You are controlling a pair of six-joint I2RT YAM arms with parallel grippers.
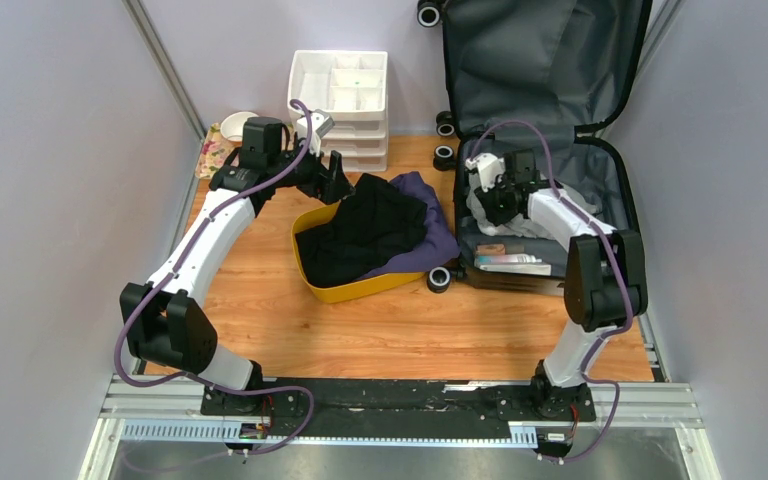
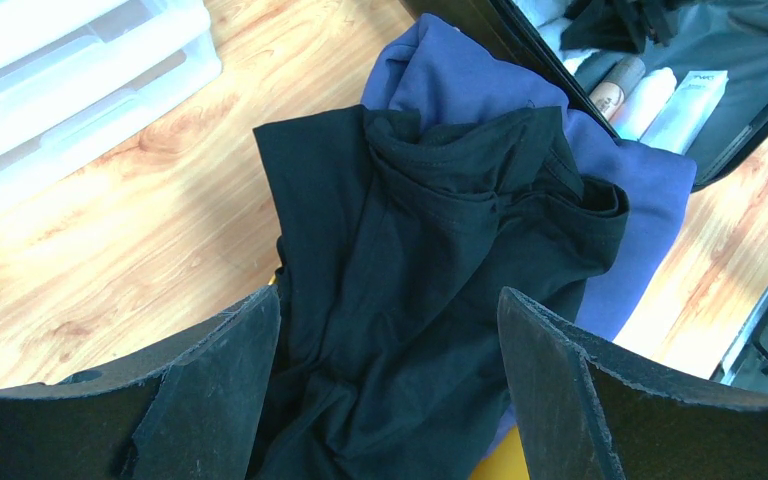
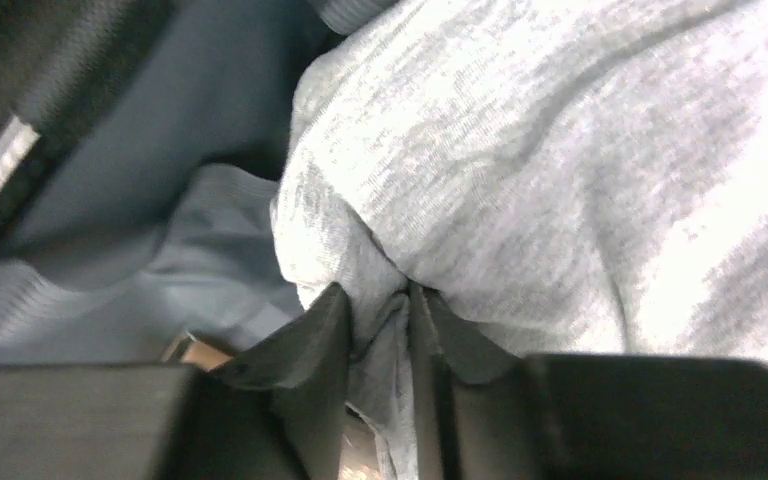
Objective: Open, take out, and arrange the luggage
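- Grey cloth lines the inside of the luggage, which lies open at the far right of the wooden table. Its lid stands up at the back, and the top of the lid is cut off by the edge of the picture.
- Mostly the inside and some black wheels show. The outer shell is turned away, so it is mostly hidden.
- The right gripper is down in the lower half of the luggage. Its two fingers are squeezed together on a fold of light grey cloth.
- The right wrist view is so close and blurry that I cannot tell what kind of clothing that cloth is.
- A few tubes lie at the near end of the luggage. Their labels are too small to read.
- The left gripper hangs over the yellow bin, just left of the luggage. Its fingers are wide apart and not clamped on anything. I cannot tell if they touch the cloth below.
- A black cloth is piled on a purple cloth. Together they hide most of the bin, so only its near and left sides show.
- The white drawer organizer stands behind the bin.
- A small white bowl sits at the far left. Something flowery beside it is too small to make out.
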